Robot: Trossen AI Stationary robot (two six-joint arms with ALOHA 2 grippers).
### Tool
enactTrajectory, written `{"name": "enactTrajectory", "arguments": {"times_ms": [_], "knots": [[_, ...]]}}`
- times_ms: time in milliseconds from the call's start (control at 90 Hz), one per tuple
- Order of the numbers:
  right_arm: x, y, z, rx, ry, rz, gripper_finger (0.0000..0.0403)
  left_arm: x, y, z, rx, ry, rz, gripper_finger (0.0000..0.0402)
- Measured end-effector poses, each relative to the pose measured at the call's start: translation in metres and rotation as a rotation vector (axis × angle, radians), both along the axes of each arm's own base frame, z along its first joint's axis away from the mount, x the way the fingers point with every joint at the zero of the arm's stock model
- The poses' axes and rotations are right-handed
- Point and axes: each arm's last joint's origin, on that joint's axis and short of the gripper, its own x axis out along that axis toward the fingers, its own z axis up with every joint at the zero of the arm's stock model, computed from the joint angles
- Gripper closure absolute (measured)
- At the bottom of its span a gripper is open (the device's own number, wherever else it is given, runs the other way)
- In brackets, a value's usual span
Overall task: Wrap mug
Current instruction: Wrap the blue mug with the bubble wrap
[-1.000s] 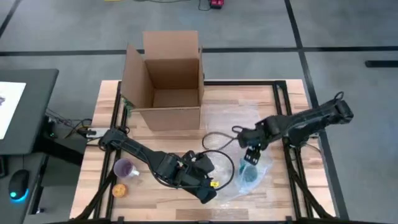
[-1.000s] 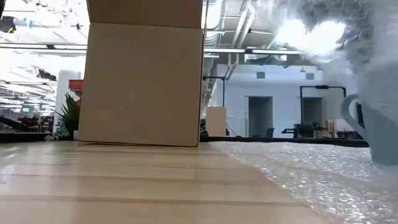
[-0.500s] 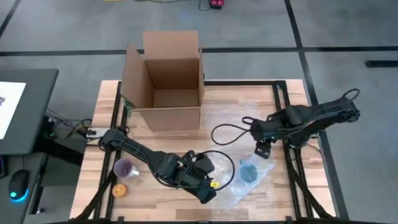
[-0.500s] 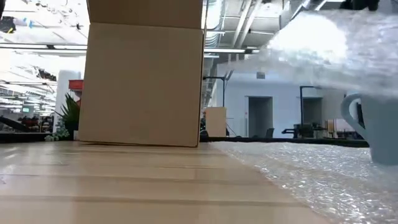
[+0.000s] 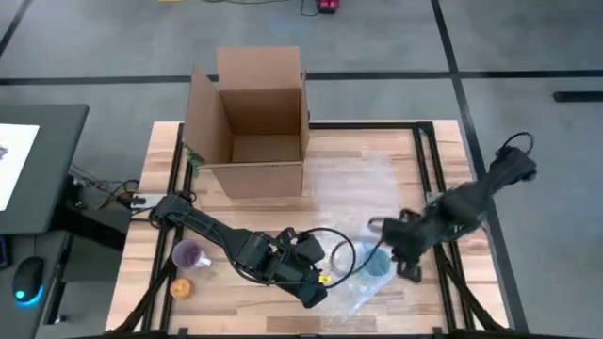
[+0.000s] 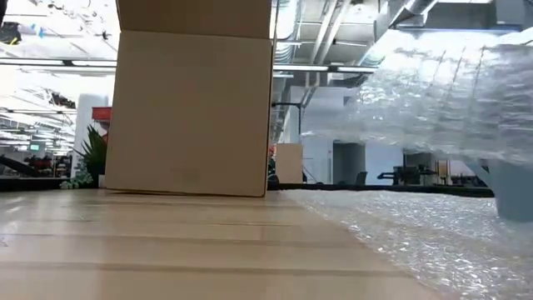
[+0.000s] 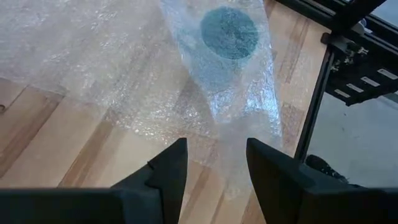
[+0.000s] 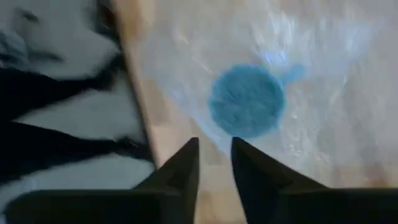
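**tapegun_ted:** Starting at the near edge, what's the left gripper [image 7: 216, 146] doing?

**wrapbot_fan:** Just hovering low over the table [image 5: 236, 315], at the near fringe of the bubble wrap [image 6: 441, 100]. Its fingers are spread wide with nothing between them. My guess is it's parked there so it can pin or catch the loose edge when needed.

**tapegun_ted:** And the mug [image 5: 377, 262]?

**wrapbot_fan:** A bit further in, front-right of the table, sitting on the sheet with a flap draped over it. It's upright, so its long axis is vertical and the mouth faces up. Both wrist views show it as a round teal disc through the film. The handle sticks out sideways in the right wrist view.

**tapegun_ted:** Right gripper [image 8: 214, 144]?

**wrapbot_fan:** Just beside the mug on its right, fingers almost together. The low view shows the flap already laid over the mug, so I reckon it's just moving with nothing in its grip. The open cardboard box [image 5: 254, 122] waits at the far side.
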Motion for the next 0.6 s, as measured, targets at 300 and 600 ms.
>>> {"name": "enactTrajectory", "arguments": {"times_ms": [300,600], "knots": [[0.05,0.016,-0.09,-0.016,0.058,-0.029,0.0398,0.004,0.01,-0.001,0.012,0.012,0.017,0.0256],[0.061,0.022,-0.151,-0.062,0.219,-0.019,0.0402,0.002,0.013,-0.002,0.015,0.036,0.038,0.0256]]}}
